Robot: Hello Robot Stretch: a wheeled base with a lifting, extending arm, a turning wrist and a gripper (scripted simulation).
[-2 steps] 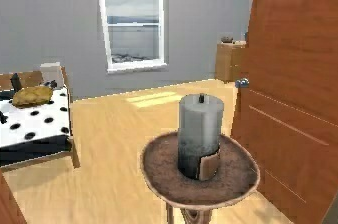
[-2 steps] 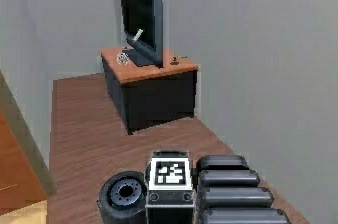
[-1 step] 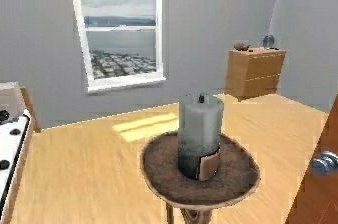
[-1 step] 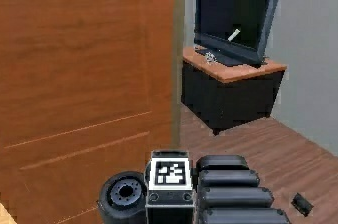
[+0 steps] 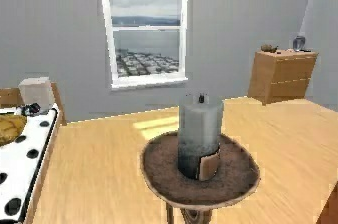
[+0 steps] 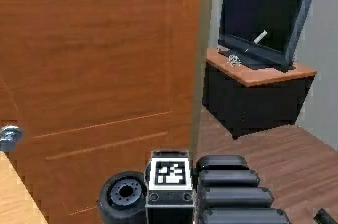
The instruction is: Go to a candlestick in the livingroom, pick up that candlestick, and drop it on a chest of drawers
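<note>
The gripper (image 6: 123, 197) sits low in the arm side view, its dark body just left of a white marker square (image 6: 169, 172), in front of a wooden door (image 6: 87, 90). Its far end cannot be made out, so neither the state of its fingers nor whether it holds anything can be told. Which thing is the candlestick cannot be told. In the forward view a grey cylinder (image 5: 200, 130) stands on a round dark table (image 5: 167, 175), and small things (image 5: 268, 47) top the chest of drawers (image 5: 285, 75) at the far right.
</note>
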